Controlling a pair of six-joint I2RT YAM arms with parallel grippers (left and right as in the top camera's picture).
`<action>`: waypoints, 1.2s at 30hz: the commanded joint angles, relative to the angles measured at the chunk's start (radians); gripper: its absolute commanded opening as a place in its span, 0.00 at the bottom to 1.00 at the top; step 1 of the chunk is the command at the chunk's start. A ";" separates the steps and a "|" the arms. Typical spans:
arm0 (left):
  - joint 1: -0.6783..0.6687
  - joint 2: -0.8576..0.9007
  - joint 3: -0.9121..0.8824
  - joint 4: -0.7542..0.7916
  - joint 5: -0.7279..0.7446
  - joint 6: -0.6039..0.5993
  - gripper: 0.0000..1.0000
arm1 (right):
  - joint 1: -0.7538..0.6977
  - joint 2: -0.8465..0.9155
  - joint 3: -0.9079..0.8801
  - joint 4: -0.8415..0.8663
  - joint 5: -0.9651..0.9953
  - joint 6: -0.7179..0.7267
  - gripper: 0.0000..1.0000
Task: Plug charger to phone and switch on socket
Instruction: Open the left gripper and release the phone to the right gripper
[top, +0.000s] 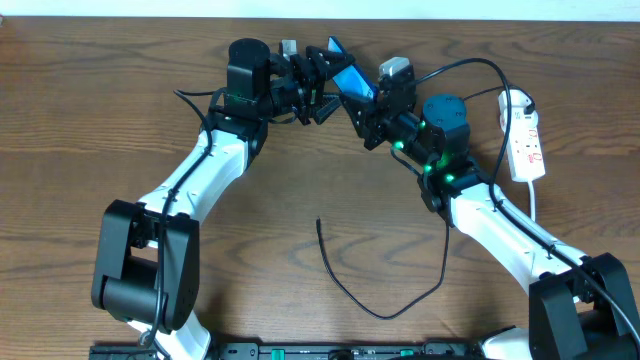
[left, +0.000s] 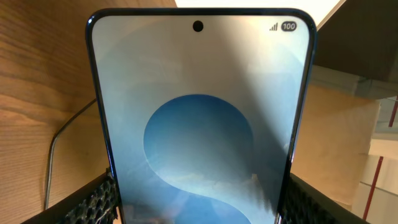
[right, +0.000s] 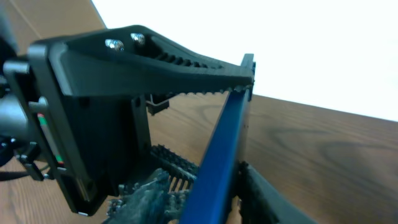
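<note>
Observed phone pinched across its edges by left claw, clear of bench. Cannot tell right claw's closure around phone.

One phone, one charger, one socket

Overhead looks straight down; both wrist views sit close against the phone.

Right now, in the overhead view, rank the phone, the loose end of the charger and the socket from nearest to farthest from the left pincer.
1. The phone: gripped in the left pincer, raised at the far middle of the table.
2. The loose end of the charger: lying mid-table, toward the robot's base.
3. The socket: flat at the right side, clearly farthest.
</note>
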 joint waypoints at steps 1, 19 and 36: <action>0.001 -0.029 0.007 0.016 0.001 -0.009 0.07 | 0.009 0.005 0.021 0.003 0.001 0.000 0.31; 0.000 -0.029 0.007 0.016 0.001 -0.001 0.07 | 0.009 0.005 0.021 0.003 0.000 0.000 0.14; 0.000 -0.029 0.007 0.016 0.001 -0.001 0.08 | 0.009 0.005 0.021 0.002 -0.003 0.024 0.01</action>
